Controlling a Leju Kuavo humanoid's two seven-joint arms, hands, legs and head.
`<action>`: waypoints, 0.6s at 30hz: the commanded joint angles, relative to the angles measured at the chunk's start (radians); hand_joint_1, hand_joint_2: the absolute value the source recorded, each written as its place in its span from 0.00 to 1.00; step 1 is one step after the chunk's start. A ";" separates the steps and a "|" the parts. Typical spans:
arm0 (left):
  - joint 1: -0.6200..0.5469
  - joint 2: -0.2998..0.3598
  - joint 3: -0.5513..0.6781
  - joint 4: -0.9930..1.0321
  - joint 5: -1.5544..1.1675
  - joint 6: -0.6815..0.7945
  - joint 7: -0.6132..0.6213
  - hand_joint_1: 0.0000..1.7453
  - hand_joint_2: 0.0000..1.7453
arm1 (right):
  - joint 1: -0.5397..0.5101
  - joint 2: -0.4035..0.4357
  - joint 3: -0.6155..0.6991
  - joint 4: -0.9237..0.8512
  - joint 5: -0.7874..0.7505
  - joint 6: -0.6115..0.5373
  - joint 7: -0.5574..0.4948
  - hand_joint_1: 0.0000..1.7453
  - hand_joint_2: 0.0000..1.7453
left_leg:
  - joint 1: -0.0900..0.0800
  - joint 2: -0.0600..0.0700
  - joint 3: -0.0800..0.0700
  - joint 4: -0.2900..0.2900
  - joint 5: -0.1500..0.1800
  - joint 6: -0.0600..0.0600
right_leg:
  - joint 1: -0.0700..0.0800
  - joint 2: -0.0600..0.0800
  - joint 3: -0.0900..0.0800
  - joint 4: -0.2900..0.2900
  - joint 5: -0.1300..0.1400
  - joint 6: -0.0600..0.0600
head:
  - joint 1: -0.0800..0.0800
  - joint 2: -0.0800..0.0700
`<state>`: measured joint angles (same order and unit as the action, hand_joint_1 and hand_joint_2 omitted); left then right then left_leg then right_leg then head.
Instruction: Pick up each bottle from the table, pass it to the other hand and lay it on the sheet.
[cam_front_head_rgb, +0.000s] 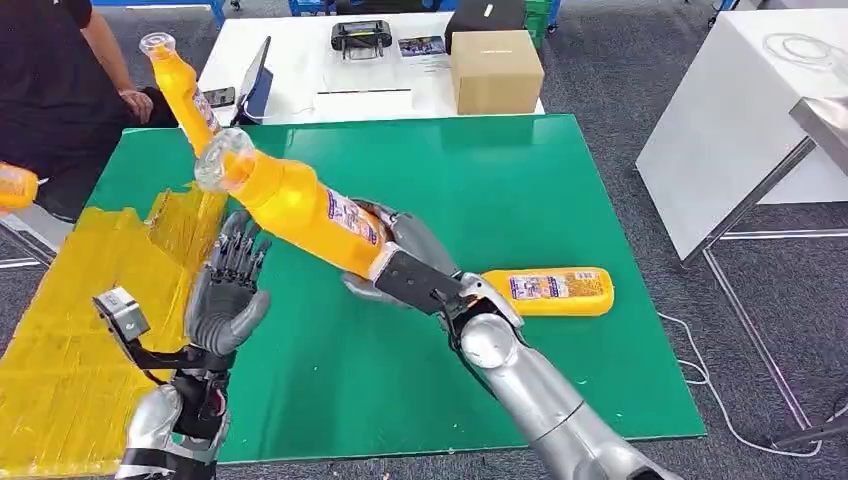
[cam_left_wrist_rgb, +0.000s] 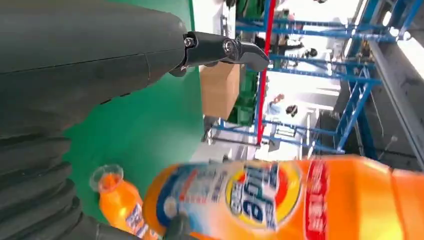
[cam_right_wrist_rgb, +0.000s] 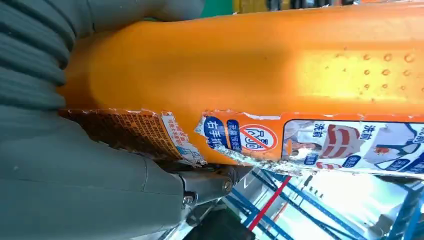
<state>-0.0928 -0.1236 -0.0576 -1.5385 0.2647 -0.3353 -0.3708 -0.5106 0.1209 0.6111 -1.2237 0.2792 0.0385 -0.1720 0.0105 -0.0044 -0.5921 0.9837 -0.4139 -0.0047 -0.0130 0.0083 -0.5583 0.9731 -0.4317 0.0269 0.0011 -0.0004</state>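
My right hand (cam_front_head_rgb: 405, 262) grips the base end of an orange bottle (cam_front_head_rgb: 300, 205) and holds it tilted above the green table (cam_front_head_rgb: 520, 180), clear cap toward the far left. In the right wrist view the bottle (cam_right_wrist_rgb: 280, 65) lies against my hand (cam_right_wrist_rgb: 75, 170). My left hand (cam_front_head_rgb: 228, 295) is open, fingers spread, just below and left of this bottle, beside the yellow sheet (cam_front_head_rgb: 70, 310). The left wrist view has the bottle's label (cam_left_wrist_rgb: 260, 195) close under my thumb (cam_left_wrist_rgb: 220, 50). A second bottle (cam_front_head_rgb: 548, 290) lies on the table to the right. A third (cam_front_head_rgb: 185, 90) leans at the far left corner.
A person (cam_front_head_rgb: 55, 90) sits at the far left, one hand (cam_front_head_rgb: 135, 102) near the leaning bottle. Another orange object (cam_front_head_rgb: 15, 185) pokes in at the left edge. Behind the green table stands a white table (cam_front_head_rgb: 300, 60) with a cardboard box (cam_front_head_rgb: 497, 70). A white bench (cam_front_head_rgb: 740, 110) stands right.
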 joint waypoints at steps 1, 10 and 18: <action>-0.026 0.006 -0.036 0.041 0.007 -0.002 0.005 0.00 1.00 | -0.077 0.011 0.038 0.120 -0.005 -0.004 0.001 1.00 1.00 | 0.000 0.000 0.003 0.000 -0.002 0.001 | 0.001 -0.001 0.004 -0.001 -0.001 -0.001 | 0.000 0.000; -0.035 0.005 -0.119 0.026 0.024 -0.006 0.005 0.00 1.00 | -0.123 0.086 0.117 0.306 0.003 -0.001 0.011 1.00 1.00 | 0.000 0.001 0.001 0.000 -0.001 0.000 | 0.000 0.000 0.001 0.000 0.000 -0.001 | 0.000 0.000; -0.044 0.005 -0.123 0.029 0.031 -0.008 0.005 0.00 1.00 | -0.121 0.101 0.137 0.340 0.010 -0.008 0.013 1.00 1.00 | 0.001 -0.001 0.003 0.000 -0.002 0.001 | 0.001 -0.002 0.004 -0.001 -0.002 -0.001 | 0.000 0.000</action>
<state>-0.0944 -0.1255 -0.1461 -1.5400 0.2937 -0.3429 -0.3693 -0.5662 0.2098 0.6817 -1.0242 0.2872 0.0286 -0.1644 0.0107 -0.0043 -0.5924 0.9837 -0.4139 -0.0047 -0.0129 0.0082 -0.5589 0.9731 -0.4317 0.0269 0.0008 -0.0004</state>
